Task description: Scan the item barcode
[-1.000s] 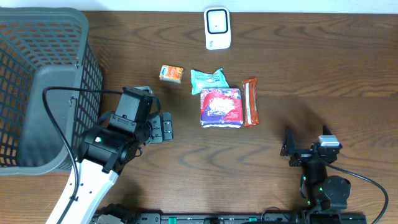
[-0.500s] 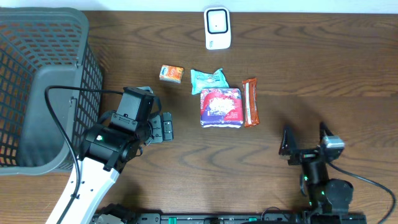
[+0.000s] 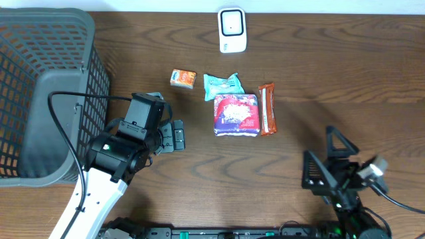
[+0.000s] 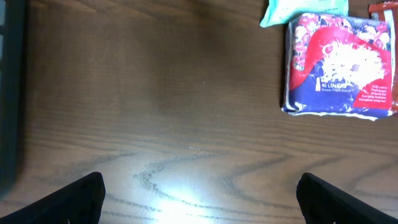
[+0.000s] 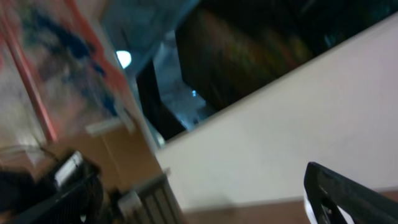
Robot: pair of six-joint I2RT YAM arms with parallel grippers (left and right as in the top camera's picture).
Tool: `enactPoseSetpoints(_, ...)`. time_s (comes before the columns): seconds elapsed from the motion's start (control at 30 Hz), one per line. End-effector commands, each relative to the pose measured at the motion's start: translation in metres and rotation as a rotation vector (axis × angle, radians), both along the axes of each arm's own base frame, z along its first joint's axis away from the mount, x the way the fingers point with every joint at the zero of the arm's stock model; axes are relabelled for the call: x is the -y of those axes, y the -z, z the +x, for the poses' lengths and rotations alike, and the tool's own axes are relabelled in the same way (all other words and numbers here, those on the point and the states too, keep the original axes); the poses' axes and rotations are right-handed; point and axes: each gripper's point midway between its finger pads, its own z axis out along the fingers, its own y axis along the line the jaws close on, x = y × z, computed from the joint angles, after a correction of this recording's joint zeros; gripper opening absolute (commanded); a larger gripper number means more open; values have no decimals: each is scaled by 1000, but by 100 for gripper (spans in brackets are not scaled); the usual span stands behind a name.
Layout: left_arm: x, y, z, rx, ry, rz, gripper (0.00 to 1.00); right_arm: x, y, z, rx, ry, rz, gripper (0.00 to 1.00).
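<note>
Dark wood of the table [image 3: 358,73] carries everything. Closest to the near edge, toward the right corner, the right gripper [image 3: 325,158] is tipped upward. Its jaws are spread wide with nothing between them, and its own camera looks off into the room rather than at the table.

Further in and left of centre, the left gripper [image 3: 175,136] hangs over the table. It too is fully spread and empty, with its fingertips pointing toward the right edge. Beyond it in that direction, and slightly toward the far edge, the red-and-blue packet [image 3: 236,114] lies flat, nearly square, printed face up. No barcode shows on it. An orange bar [image 3: 267,108] lies just beside its right side, with its long axis running near to far.

Behind these are a teal packet [image 3: 222,85] and a small orange box [image 3: 182,78]. The white scanner [image 3: 232,30] stands at the far edge, well apart. The left arm is clearly nearer the packet, but the pick likely falls to the right one, with a carry toward the far edge afterward.
</note>
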Motion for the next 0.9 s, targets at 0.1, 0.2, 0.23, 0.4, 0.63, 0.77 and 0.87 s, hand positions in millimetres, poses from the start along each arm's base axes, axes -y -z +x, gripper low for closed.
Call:
enactPoseSetpoints(0.1,-2,2,0,-5,4,13,98,8,-81,-13,92,142,-116,99)
enactPoseSetpoints(0.2,-2,2,0,-5,4,13,98,5,-81,14,-58,218,-364,99)
enactPoseSetpoints(0.23,-2,2,0,-5,4,13,98,6,-75,26,-130,240,-453,99)
enactPoseSetpoints(0.4,-2,2,0,-5,4,13,98,19,-31,82,-552,215,-681,99)
enactPoseSetpoints(0.63,-2,2,0,-5,4,13,98,-21,33,138,-1079,-273,-640,99)
enactPoseSetpoints(0.77,-2,2,0,-5,4,13,98,-30,74,177,-1174,-389,-591,99)
enactPoseSetpoints(0.87,-2,2,0,-5,4,13,98,-30,107,193,-1246,-415,-579,99)
